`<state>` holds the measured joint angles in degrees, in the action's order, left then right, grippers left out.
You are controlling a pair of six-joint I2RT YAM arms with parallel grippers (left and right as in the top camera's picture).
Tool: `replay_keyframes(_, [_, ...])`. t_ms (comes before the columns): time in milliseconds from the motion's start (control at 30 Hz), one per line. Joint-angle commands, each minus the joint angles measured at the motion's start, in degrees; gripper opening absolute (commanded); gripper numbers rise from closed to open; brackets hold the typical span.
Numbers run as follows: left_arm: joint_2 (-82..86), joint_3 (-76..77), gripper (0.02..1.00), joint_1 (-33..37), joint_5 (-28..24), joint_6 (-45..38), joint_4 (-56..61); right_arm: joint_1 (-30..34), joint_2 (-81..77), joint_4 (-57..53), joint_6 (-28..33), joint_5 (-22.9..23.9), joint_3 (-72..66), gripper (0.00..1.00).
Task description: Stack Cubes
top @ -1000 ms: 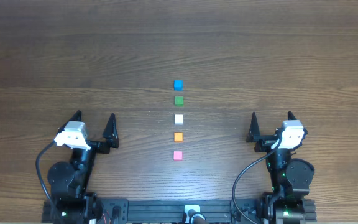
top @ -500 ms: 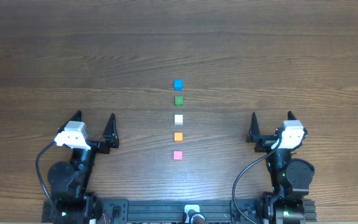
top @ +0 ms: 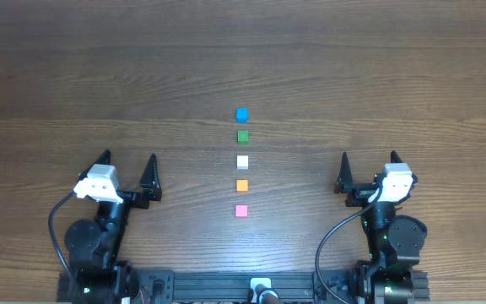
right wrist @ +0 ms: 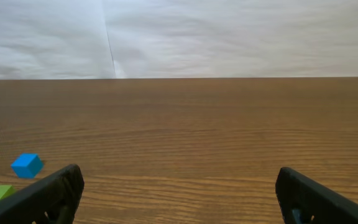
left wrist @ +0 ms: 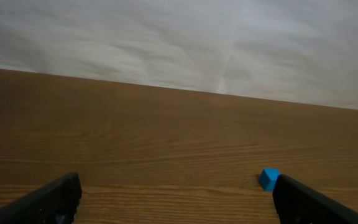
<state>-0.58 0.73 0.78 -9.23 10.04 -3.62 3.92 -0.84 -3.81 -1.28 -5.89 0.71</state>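
Left gripper (top: 127, 157) and right gripper (top: 369, 156) stood wide open, empty — pink cube (top: 241, 211) best approached squarely from above.

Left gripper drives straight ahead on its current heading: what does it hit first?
Nothing, as far as shown: the left gripper faces bare brown wooden table. The small blue cube sits well off to the side, likely outside its line.

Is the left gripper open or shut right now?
Open. The left gripper is spread wide, with nothing between its jaws.
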Motion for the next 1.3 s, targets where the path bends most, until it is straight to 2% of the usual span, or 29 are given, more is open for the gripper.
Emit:
replay_keyframes(33, [0.39,-0.39,1.0,0.09,0.04,-0.63,0.11,-0.26,0.52,-0.04,0.09,0.37,-0.42,0.991])
replay_keyframes(567, [0.37,-0.39,1.0,0.09,-0.55,-0.61,0.31,-0.26,0.52,-0.04,0.09,0.37,-0.42,0.991])
replay_keyframes(767, [-0.61,0.92,0.998,0.07,-4.85,2.12,0.66,-0.26,0.52,-0.04,0.09,0.37,-0.42,0.991])
replay_keyframes(1000, [-9.94,15.23,0.998,-2.97,-9.97,5.44,-6.45,-0.26,0.52,-0.04,0.09,0.37,-0.42,0.991])
replay_keyframes(1133, [-18.75,29.03,0.998,-5.95,-14.27,5.62,-15.67,-0.26,0.52,-0.04,0.11,0.37,-0.42,0.993])
replay_keyframes(1300, [-29.59,45.51,0.998,-9.4,-15.32,8.74,-29.7,-0.26,0.52,-0.04,0.09,0.37,-0.42,0.991])
